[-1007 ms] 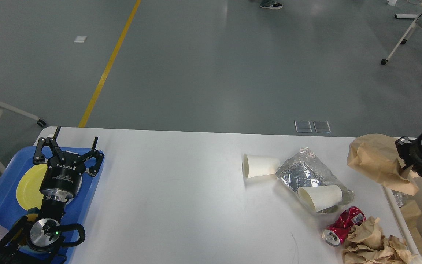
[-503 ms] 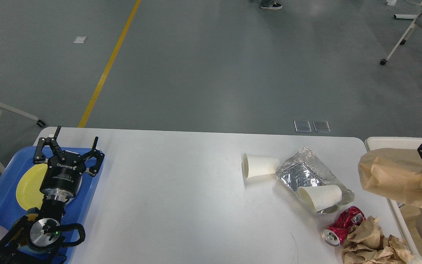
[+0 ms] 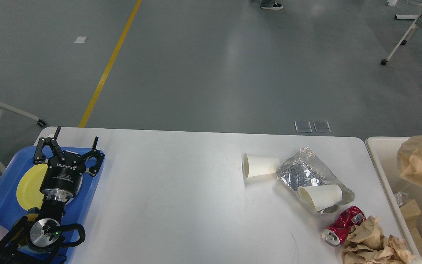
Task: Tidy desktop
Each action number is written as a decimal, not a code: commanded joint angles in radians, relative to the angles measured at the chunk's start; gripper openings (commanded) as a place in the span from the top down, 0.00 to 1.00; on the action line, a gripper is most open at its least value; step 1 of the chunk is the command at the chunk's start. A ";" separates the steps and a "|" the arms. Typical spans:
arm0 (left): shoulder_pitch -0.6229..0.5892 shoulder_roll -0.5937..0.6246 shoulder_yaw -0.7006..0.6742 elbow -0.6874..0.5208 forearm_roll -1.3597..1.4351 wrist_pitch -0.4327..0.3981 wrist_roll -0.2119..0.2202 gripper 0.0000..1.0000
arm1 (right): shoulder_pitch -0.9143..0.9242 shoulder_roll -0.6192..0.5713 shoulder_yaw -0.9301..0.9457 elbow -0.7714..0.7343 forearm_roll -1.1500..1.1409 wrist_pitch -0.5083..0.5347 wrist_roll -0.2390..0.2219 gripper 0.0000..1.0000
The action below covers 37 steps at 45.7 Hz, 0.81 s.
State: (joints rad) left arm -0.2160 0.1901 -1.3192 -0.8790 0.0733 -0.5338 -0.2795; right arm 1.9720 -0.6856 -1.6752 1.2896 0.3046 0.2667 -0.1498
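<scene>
At the near right edge of the white worktop (image 3: pixel 181 190), crumpled brown paper (image 3: pixel 374 244) is touching a crushed red can (image 3: pixel 343 225). Beyond them, one paper cup (image 3: pixel 321 197) is lying on a foil tray (image 3: pixel 306 176) and another cup (image 3: pixel 260 165) beside it. The left hand (image 3: pixel 72 146) is hovering over the blue tray (image 3: pixel 4 198), fingers spread apart. The beige bin (image 3: pixel 383 172) is standing against the worktop's right edge.

desktop (image 3: pixel 181 190): matt smooth white | foil tray (image 3: pixel 306 174): crinkled shiny metal | cups (image 3: pixel 260 165): matt paper | can (image 3: pixel 341 225): glossy crushed metal | brown paper (image 3: pixel 376 244): crumpled, rough
</scene>
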 commanded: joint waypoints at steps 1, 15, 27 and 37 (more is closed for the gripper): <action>0.001 0.000 0.000 0.000 0.000 0.000 0.000 0.04 | -0.209 -0.069 0.092 -0.157 0.002 -0.044 -0.001 1.00; 0.001 0.000 0.000 0.000 0.000 0.000 0.000 0.04 | -0.904 -0.066 0.595 -0.643 0.011 -0.141 -0.010 1.00; 0.000 0.000 0.000 0.000 0.000 0.000 0.000 0.04 | -1.330 0.147 0.822 -1.079 0.016 -0.241 -0.013 1.00; 0.001 0.000 0.000 0.000 0.000 0.000 0.000 0.04 | -1.500 0.282 0.865 -1.303 0.018 -0.279 -0.013 1.00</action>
State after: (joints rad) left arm -0.2153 0.1902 -1.3192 -0.8790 0.0731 -0.5338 -0.2790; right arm 0.5188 -0.4397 -0.8323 0.0467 0.3217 0.0038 -0.1625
